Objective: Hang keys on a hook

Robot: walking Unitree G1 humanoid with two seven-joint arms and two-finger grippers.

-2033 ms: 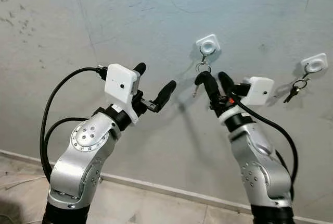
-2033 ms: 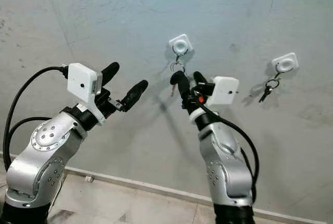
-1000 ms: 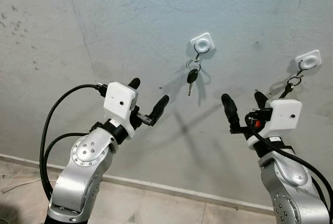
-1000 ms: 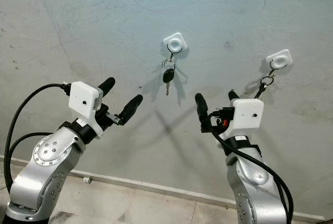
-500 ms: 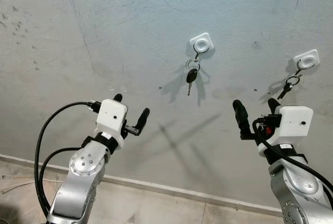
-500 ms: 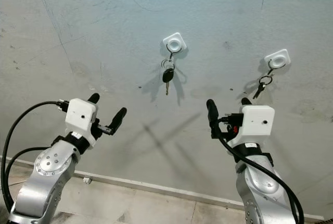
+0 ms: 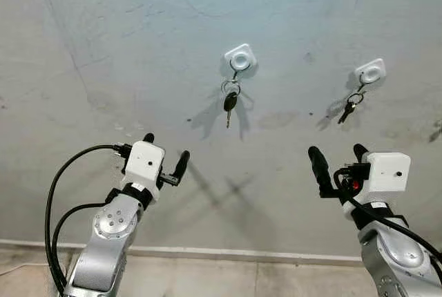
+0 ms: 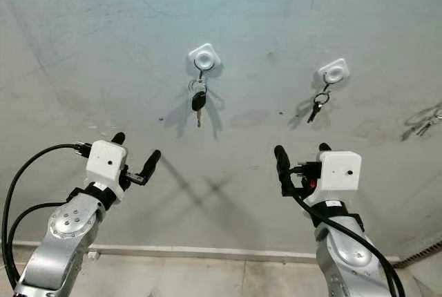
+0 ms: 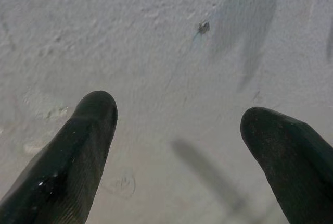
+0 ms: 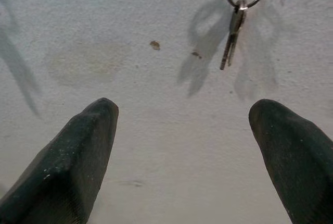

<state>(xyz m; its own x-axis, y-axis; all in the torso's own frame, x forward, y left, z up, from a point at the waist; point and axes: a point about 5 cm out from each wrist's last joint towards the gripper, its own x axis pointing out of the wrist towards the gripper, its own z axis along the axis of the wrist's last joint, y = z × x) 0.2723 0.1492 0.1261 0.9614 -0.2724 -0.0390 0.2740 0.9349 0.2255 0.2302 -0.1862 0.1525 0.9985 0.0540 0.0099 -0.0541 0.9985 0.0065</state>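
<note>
Keys (image 7: 229,101) hang from the white hook (image 7: 239,56) at the middle of the wall (image 7: 103,48), with the ring on the hook and the black-headed key pointing straight down. Judge the hanging step as complete for this set.

Working left to right:

1. The left gripper (image 7: 165,159) is low and left of the keys, well apart from them. Its fingers stand apart and carry nothing. The left wrist view confirms this: two black fingertips (image 9: 86,130) spread over bare wall, with nothing between them.

2. The keys lie up and to the right of the left gripper, and up and to the left of the right gripper (image 7: 338,162). Their long axis is vertical. Neither gripper touches them; the left one is nearer.

3. The right gripper is low and right, its fingers likewise apart and empty.

4. A second hook (image 7: 371,71) further right holds a second set of keys (image 7: 349,107), above the right gripper.

Note the difference between views. The right wrist view shows the second set (image 10: 234,23) close up, ring and key blades hanging down. The right eye view alone takes in a grey, key-like shape (image 8: 425,123) at the far right edge of the wall.
</note>
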